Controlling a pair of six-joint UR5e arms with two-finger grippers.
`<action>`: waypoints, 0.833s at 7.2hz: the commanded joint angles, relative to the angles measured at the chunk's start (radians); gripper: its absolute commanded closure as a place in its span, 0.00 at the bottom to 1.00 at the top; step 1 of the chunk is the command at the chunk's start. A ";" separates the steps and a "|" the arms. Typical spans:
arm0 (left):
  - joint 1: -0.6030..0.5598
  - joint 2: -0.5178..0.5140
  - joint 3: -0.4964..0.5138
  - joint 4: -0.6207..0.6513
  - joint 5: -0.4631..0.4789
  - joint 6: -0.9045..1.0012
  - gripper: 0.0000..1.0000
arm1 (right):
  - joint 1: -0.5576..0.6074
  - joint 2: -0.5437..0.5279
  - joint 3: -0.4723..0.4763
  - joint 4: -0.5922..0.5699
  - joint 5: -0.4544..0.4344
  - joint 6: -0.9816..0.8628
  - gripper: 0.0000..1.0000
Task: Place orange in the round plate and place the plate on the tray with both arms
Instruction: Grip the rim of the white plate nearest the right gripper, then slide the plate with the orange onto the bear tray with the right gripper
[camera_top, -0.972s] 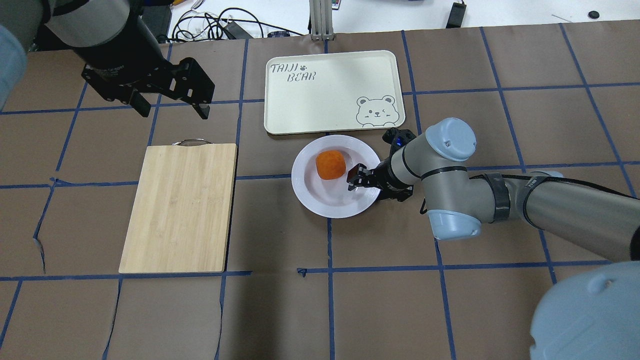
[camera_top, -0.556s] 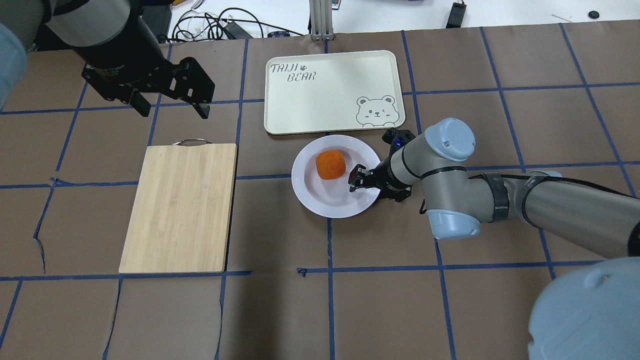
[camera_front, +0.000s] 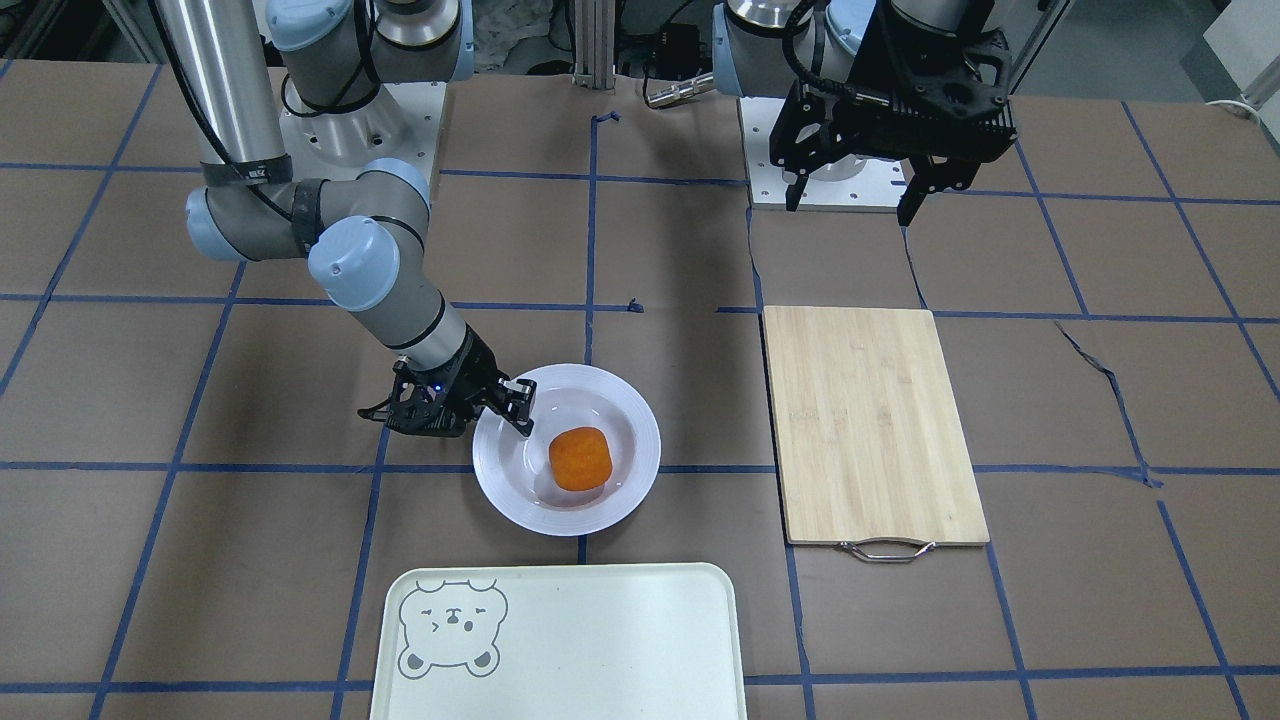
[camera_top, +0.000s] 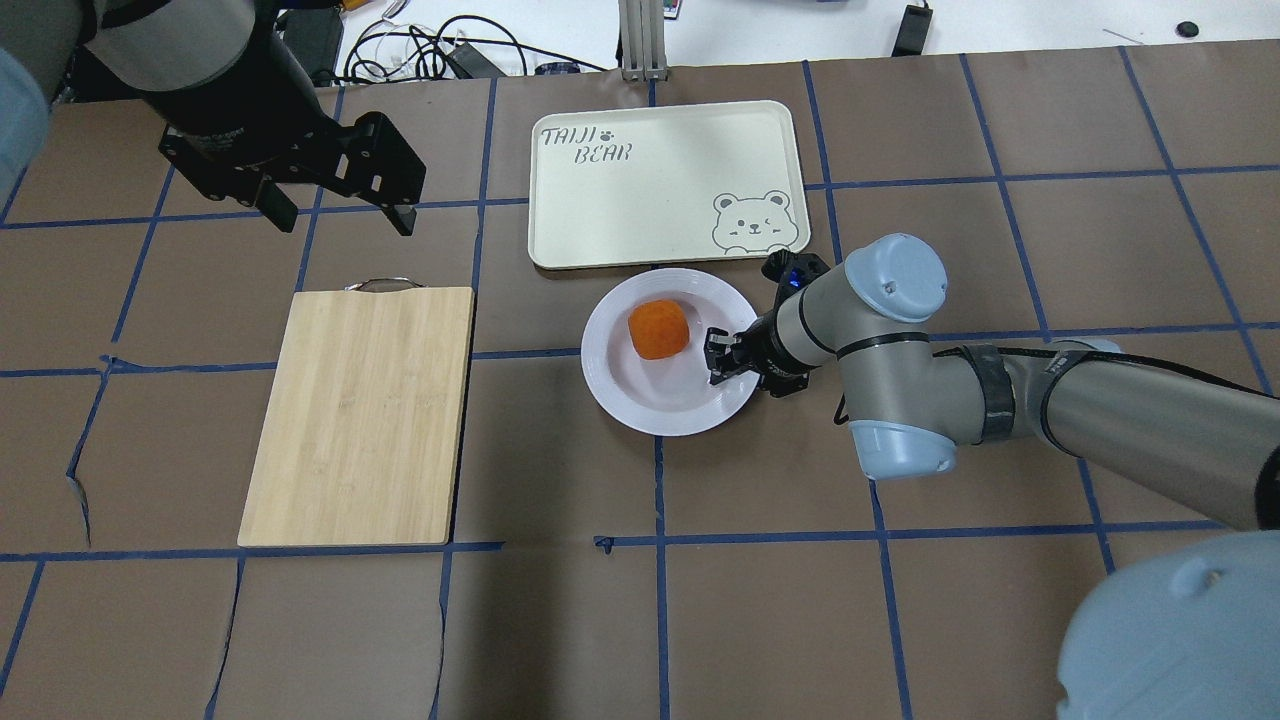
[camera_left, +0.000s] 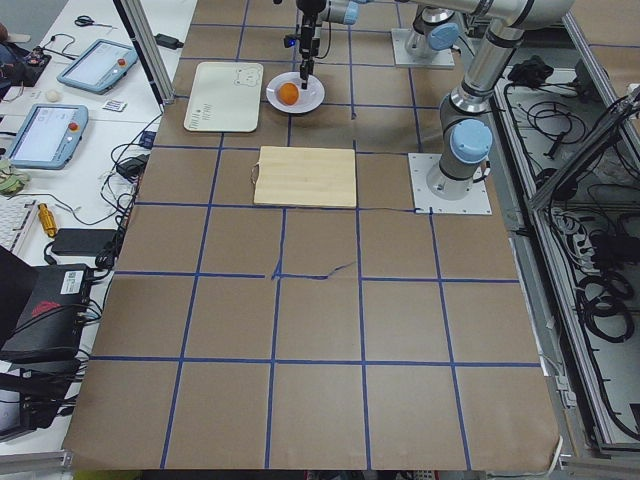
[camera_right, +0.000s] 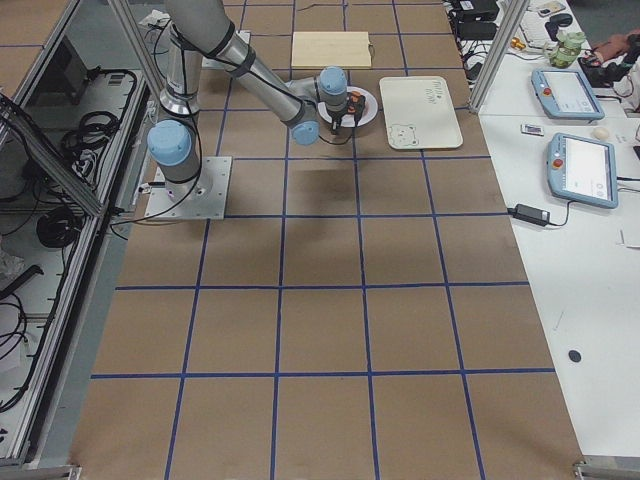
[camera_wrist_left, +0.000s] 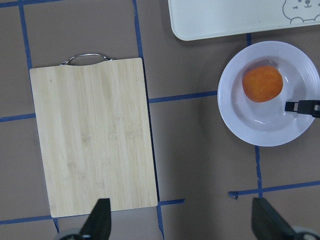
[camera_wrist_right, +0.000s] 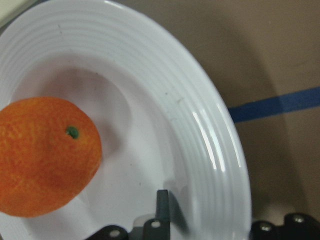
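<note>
The orange (camera_top: 657, 329) lies in the round plate (camera_top: 610, 385), left of its centre, just in front of the tray (camera_top: 660, 200). My right gripper (camera_top: 722, 355) is low at the plate's right rim, closing, its jaws straddling the rim. In the right wrist view one finger (camera_wrist_right: 162, 207) stands inside the plate (camera_wrist_right: 200, 125) beside the orange (camera_wrist_right: 45, 155). My left gripper (camera_top: 340, 215) hangs open and empty high over the table's far left. From the front the orange (camera_front: 581, 459) sits in the plate (camera_front: 500, 490), with the tray (camera_front: 600, 640) close by.
A bamboo cutting board (camera_top: 360, 415) with a metal handle lies left of the plate, under the left wrist camera (camera_wrist_left: 95, 135). Cables and a metal post stand beyond the table's far edge.
My right gripper has drawn back a little toward the plate's right rim and turned slightly. The plate and orange nudged barely left. The left arm has hardly moved.
</note>
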 joint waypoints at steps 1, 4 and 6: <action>0.002 0.000 -0.003 -0.002 -0.002 0.000 0.00 | -0.002 -0.021 -0.025 0.002 -0.007 0.014 0.93; 0.003 0.000 -0.002 0.000 0.000 0.000 0.00 | -0.042 -0.040 -0.039 0.014 0.024 0.085 0.94; 0.003 -0.002 -0.002 -0.002 0.000 -0.002 0.00 | -0.076 -0.042 -0.056 0.014 0.102 0.126 0.94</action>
